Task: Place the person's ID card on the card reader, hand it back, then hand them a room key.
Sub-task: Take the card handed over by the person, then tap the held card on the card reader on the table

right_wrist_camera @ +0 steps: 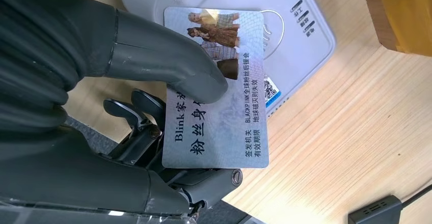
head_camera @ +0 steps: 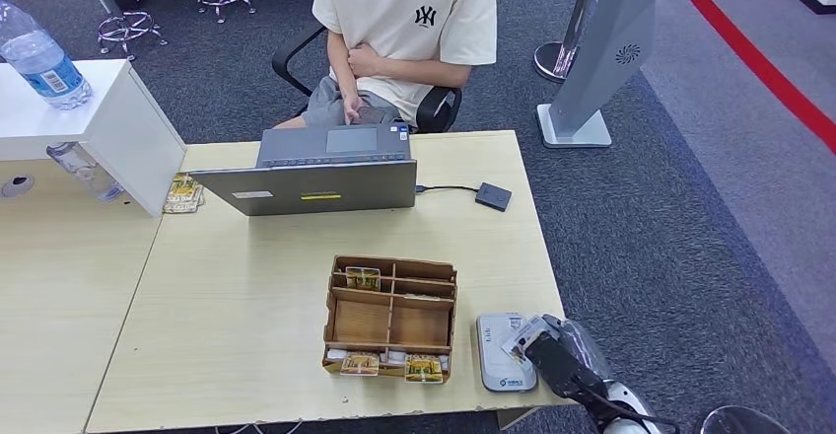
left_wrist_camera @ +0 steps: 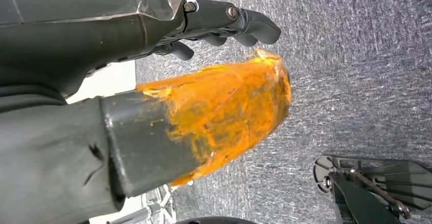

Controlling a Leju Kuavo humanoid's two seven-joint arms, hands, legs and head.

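Observation:
My right hand [head_camera: 554, 355] pinches the ID card [right_wrist_camera: 224, 96] between its thumb and fingers, holding the card partly over the white card reader [right_wrist_camera: 316, 35]. From the head view the card [head_camera: 522, 333] sits at the right edge of the reader [head_camera: 503, 353], near the table's front right corner. Whether the card touches the reader I cannot tell. Room key cards [head_camera: 363, 277] lie in the wooden organizer [head_camera: 390, 316]. My left hand [left_wrist_camera: 224, 20] hangs over the grey carpet with its fingers open, holding nothing. The person [head_camera: 404, 30] sits behind the laptop.
A grey laptop [head_camera: 320, 170] stands at the table's far side, with a small black box [head_camera: 493, 195] on a cable beside it. A white cabinet [head_camera: 79, 123] with a water bottle [head_camera: 41, 59] is at the left. A grey kiosk [head_camera: 601, 49] stands on the carpet.

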